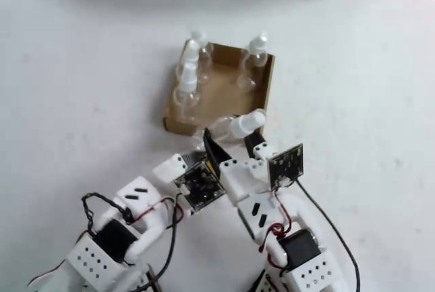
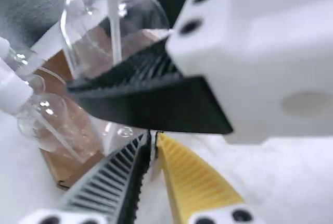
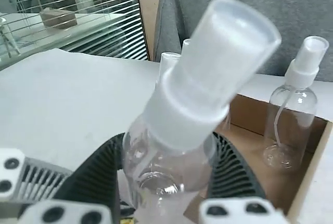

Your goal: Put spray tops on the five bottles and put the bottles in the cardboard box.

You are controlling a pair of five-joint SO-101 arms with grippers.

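I judge this to be the last step. The fifth bottle (image 1: 234, 128) has its spray top (image 3: 218, 52) on and hangs tilted at the near right corner of the cardboard box (image 1: 270, 81), which sits about mid-desk (image 1: 81, 68). My right gripper (image 3: 169, 174) is clamped around the bottle's clear body, with a black jaw on either side. The left gripper (image 2: 153, 143) has its black and yellow fingers pressed together on nothing. It sits just beside the right gripper's jaw, close to the box's near wall.

Four capped bottles stand inside the box. There is a row of three (image 1: 187, 88) along the wall nearer the desk's left edge, and a single bottle (image 1: 253, 58) in the far right corner.

The next move, as I see it, is to raise the held bottle clear of the near wall and tip it upright. Then I lower it onto the bare cardboard in the near right part and part the jaws.

The near wall is the main obstacle, and I could snag the bottle's base on it. The single bottle leaves ample room on that side. The idle left gripper crowds the approach, so I would back it away first.
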